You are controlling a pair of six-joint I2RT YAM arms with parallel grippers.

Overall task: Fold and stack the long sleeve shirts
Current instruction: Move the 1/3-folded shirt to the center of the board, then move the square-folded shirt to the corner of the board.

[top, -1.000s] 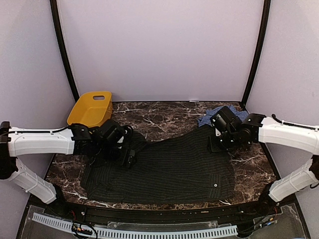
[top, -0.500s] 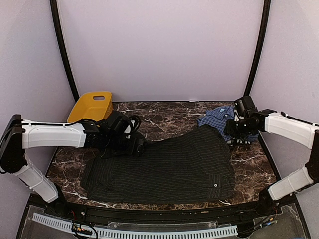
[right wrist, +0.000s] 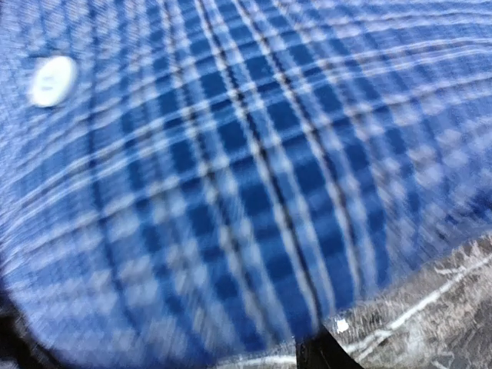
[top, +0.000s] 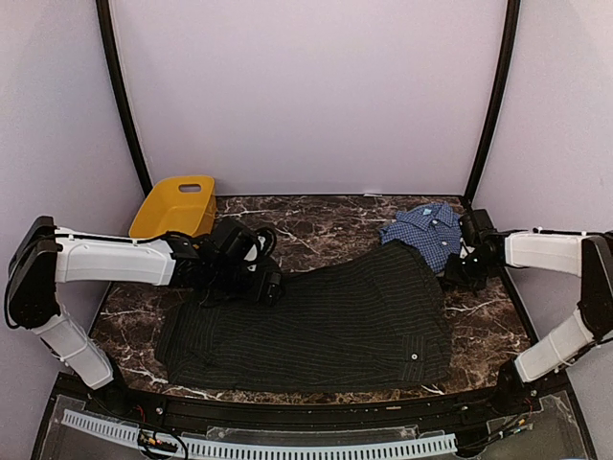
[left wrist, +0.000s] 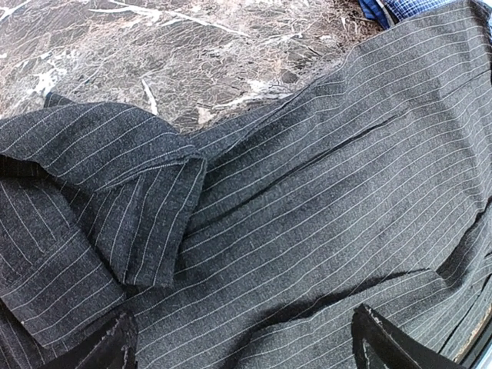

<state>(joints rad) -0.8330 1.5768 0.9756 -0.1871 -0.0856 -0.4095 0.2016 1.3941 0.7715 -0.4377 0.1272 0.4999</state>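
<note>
1. Top view: the black pinstriped shirt (top: pixel 326 326) lies spread across the middle of the bench (top: pixel 316 216). The blue checked shirt (top: pixel 421 230) is bunched at the far right, touching it. The left gripper (top: pixel 266 285) is at the black shirt's far-left edge and the right gripper (top: pixel 458 273) is beside the blue shirt.
2. Left wrist: the left gripper is released, its fingers spread wide above pinstriped cloth.
3. Right wrist: blurred blue check and a white button (right wrist: pixel 52 80) fill the view, and I cannot tell whether the right gripper grasps anything.
</note>
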